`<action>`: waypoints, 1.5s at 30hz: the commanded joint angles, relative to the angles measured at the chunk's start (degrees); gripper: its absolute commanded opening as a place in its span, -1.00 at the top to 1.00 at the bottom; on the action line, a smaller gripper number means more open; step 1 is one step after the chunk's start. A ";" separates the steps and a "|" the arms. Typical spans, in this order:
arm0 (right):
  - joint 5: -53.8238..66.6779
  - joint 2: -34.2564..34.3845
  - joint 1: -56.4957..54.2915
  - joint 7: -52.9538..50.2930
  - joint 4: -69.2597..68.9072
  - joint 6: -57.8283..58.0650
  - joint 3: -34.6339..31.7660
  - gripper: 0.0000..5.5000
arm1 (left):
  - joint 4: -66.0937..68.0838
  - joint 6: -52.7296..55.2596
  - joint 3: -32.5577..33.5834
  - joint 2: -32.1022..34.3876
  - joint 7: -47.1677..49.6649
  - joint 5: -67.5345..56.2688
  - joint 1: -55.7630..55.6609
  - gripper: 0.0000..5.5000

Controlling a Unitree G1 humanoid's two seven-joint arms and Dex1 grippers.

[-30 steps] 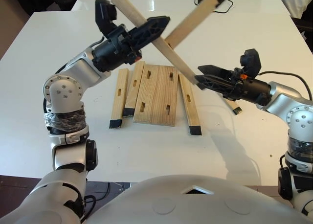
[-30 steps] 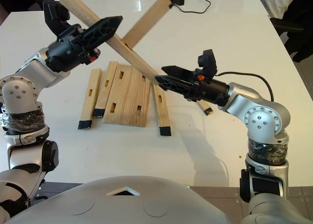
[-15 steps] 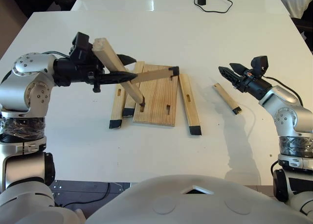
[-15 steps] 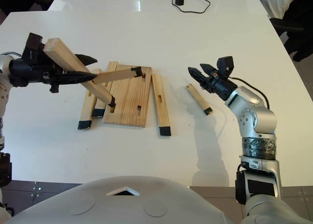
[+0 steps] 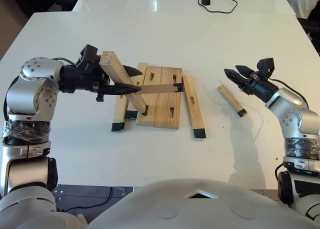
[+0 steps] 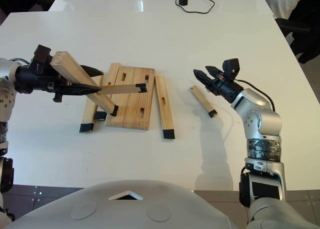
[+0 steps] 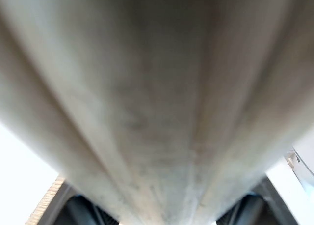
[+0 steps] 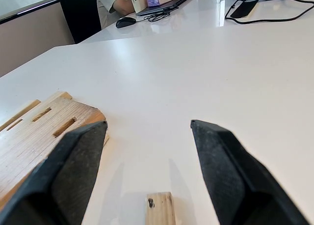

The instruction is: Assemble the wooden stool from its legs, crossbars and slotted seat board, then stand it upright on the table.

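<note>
Left hand [image 5: 126, 80] clamps a leg [image 5: 112, 65] with joined crossbar [image 5: 157, 88], its foot apparently at the seat board's front-left slot. Right hand [image 5: 233, 71] gapes wide by a short crossbar [image 5: 231, 100] near the right edge.

White table [image 5: 165, 34], second desk [image 5: 170, 1] behind

One slotted seat board [image 5: 161, 109] is lying flat. Four legs are showing. An outer leg [image 5: 119, 114] and an inner leg [image 5: 132, 108] are lying side by side on the board's left. A right leg [image 5: 193, 106] is lying on its right, and a raised leg [image 5: 112, 64] is tilting over the board. Two crossbars are showing. A joined crossbar [image 5: 160, 88] is sticking out from the raised leg, and a short crossbar [image 5: 231, 100] is lying alone further right.
</note>
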 commanded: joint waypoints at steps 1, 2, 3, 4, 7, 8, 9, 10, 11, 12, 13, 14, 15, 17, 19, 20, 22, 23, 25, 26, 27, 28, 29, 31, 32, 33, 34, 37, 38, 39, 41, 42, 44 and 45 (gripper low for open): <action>-0.46 0.19 -0.09 1.70 0.55 -0.06 0.39 -0.14 | 1.12 0.00 -0.86 -0.18 0.40 2.27 -0.39 0.26; -0.52 0.38 -0.07 1.77 0.70 -0.07 0.40 -0.14 | 1.35 -0.27 -1.33 -0.24 0.07 2.65 -0.14 0.26; -0.57 0.58 -0.11 1.73 0.74 -0.01 0.39 -0.14 | 1.50 -0.75 -1.95 -0.30 -0.25 3.24 0.30 0.26; -0.65 0.88 -0.08 1.62 0.76 -0.06 0.40 -0.14 | 1.85 -1.53 -2.80 -0.43 -0.71 4.09 0.78 0.26; -1.05 1.80 0.21 1.35 0.69 0.05 0.92 -0.14 | 2.52 -3.42 -4.65 -1.02 -1.11 5.61 1.38 0.26; -1.25 1.92 0.45 1.46 0.59 0.03 1.16 -0.14 | 2.74 -3.69 -5.04 -1.37 -0.95 5.59 1.04 0.26; -1.42 1.99 0.74 1.59 0.57 -0.05 1.33 -0.14 | 3.36 -4.09 -5.53 -1.86 -0.95 5.61 0.27 0.26; -1.55 2.01 0.96 1.68 0.57 -0.10 1.40 -0.14 | 4.14 -4.45 -5.96 -2.34 -1.00 5.60 -0.61 0.26; -1.65 1.98 1.13 1.60 0.55 -0.01 1.31 -0.14 | 5.56 -4.85 -6.24 -3.04 -0.95 5.61 -2.04 0.26; -1.96 1.87 0.44 1.89 1.43 -0.05 1.50 -0.14 | 6.31 -5.04 -5.93 -3.32 -0.49 5.40 -2.77 0.26; -2.21 1.75 -0.12 2.06 2.21 -0.08 1.58 -0.14 | 7.26 -5.10 -5.50 -3.74 0.01 5.29 -3.66 0.26; -2.54 1.57 -0.86 2.29 3.40 -0.23 1.71 -0.14 | 8.62 -5.25 -4.96 -4.20 0.56 5.34 -4.73 0.26; -2.94 1.33 -1.23 2.51 4.52 -0.40 1.84 -0.14 | 10.15 -5.34 -4.46 -4.70 0.94 5.41 -5.78 0.26; -3.90 0.93 -1.42 3.09 6.42 -1.00 2.14 -0.14 | 12.28 -5.36 -3.85 -5.42 1.45 5.53 -6.78 0.26; -4.55 0.83 -1.37 3.77 7.52 -1.55 2.43 -0.14 | 11.81 -5.61 -4.11 -5.65 1.64 6.12 -5.26 0.26; -4.74 0.93 -1.26 3.87 7.70 -1.72 2.49 -0.14 | 10.71 -5.98 -4.58 -5.75 1.79 6.68 -3.69 0.26; -5.06 1.35 -0.80 3.59 7.57 -1.94 2.27 -0.14 | 6.46 -6.48 -5.47 -6.37 3.11 7.29 0.74 0.26; -5.32 1.57 -0.57 3.39 7.61 -2.17 2.16 -0.14 | 4.13 -6.45 -5.66 -6.84 4.14 7.17 2.98 0.26; -5.63 1.90 -0.26 3.00 7.65 -2.42 2.02 -0.14 | 0.57 -7.65 -6.72 -7.28 6.00 8.40 7.36 0.26; -5.68 1.99 0.10 2.81 7.36 -2.33 1.96 -0.14 | -0.36 -8.12 -7.43 -7.18 6.42 9.06 8.95 0.26; -5.95 1.92 0.45 2.85 7.11 -2.33 2.25 -0.14 | -0.98 -8.28 -8.00 -6.84 6.43 9.50 10.08 0.26; -6.43 1.72 0.97 3.18 6.74 -2.52 2.83 -0.14 | -0.79 -8.74 -8.80 -6.12 6.04 10.38 10.61 0.26; -6.81 1.60 1.25 3.52 6.60 -2.73 3.29 -0.14 | -0.35 -9.26 -9.51 -5.40 5.52 11.17 10.86 0.26; -7.30 1.83 1.38 3.54 6.39 -2.91 3.68 -0.14 | 1.56 -10.30 -11.09 -4.42 4.24 12.62 10.35 0.26; -7.68 2.07 1.17 3.37 6.58 -3.17 3.78 -0.14 | 2.73 -10.53 -12.00 -4.28 3.91 13.28 9.66 0.26; -8.12 2.26 1.01 3.17 6.79 -3.59 3.97 -0.14 | 4.18 -10.62 -12.94 -4.37 3.89 14.00 8.74 0.26; -8.43 2.47 1.00 3.04 6.89 -3.88 4.17 -0.14 | 5.86 -10.96 -13.87 -4.61 3.99 14.93 7.71 0.26; -9.01 2.86 1.81 2.80 6.54 -4.58 4.61 -0.14 | 9.20 -11.95 -15.06 -5.40 5.59 16.34 5.36 0.26; -9.02 3.05 2.09 2.50 6.42 -4.72 4.45 -0.14 | 9.32 -11.45 -15.04 -5.47 6.29 15.99 4.87 0.26; -8.99 3.29 2.43 2.11 6.29 -4.89 4.17 -0.14 | 8.49 -9.40 -15.75 -4.35 6.05 15.70 4.63 0.26; -9.12 3.76 3.09 1.43 6.14 -5.32 3.68 -0.14 | 6.32 -7.71 -16.17 -2.41 6.07 15.17 4.91 0.12; -9.22 3.88 3.45 1.28 6.14 -5.61 3.50 -0.14 | 4.92 -6.62 -15.58 -1.93 6.67 14.50 5.20 0.08; -9.24 3.88 4.25 1.07 5.96 -6.14 2.96 -0.14 | 1.59 -5.27 -13.68 -0.84 7.79 13.46 6.32 -0.05; -9.02 3.91 4.85 0.68 5.59 -6.30 2.42 -0.14 | 0.60 -5.33 -12.64 -0.50 8.51 13.66 6.84 -0.11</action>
